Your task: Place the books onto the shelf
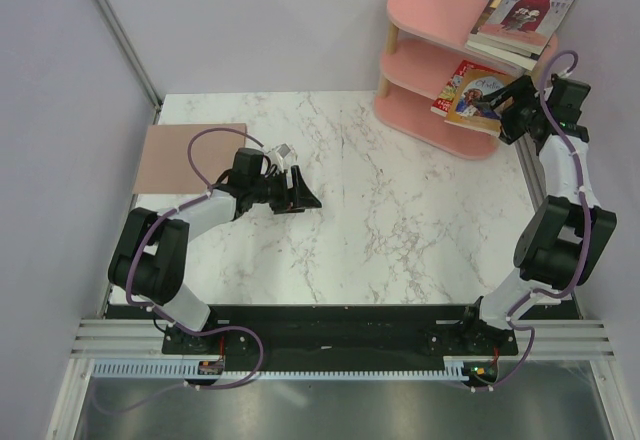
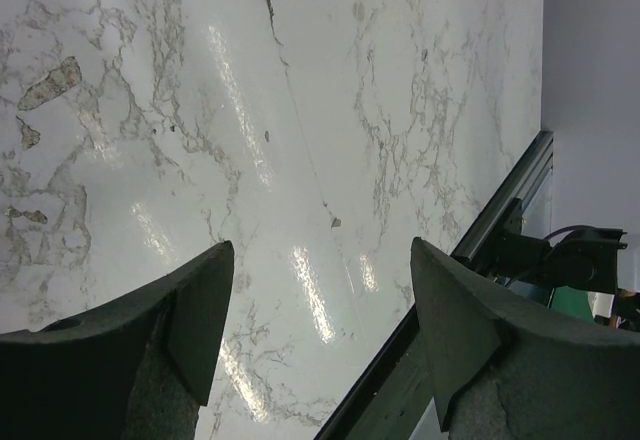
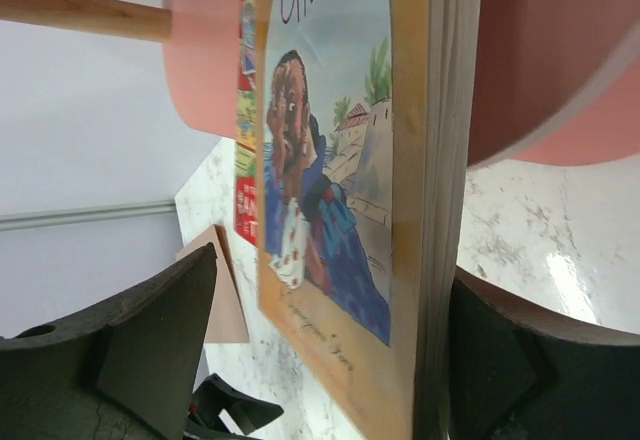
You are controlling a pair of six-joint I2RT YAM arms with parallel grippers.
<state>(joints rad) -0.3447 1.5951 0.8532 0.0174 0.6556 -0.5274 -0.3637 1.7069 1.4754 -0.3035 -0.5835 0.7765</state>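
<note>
Right gripper [image 1: 495,110] spread, fingers either side of the tan book [image 1: 480,100], with a visible gap on one side, so no pinch. The tan book sits on the shelf [image 1: 430,15] middle tier, overlapping the red book [image 1: 455,82]. Stack of books [image 1: 522,18] on the top tier. Left gripper [image 1: 300,192] spread and empty, low over the tabletop [image 1: 400,200], near the brown mat [image 1: 190,155].
</note>
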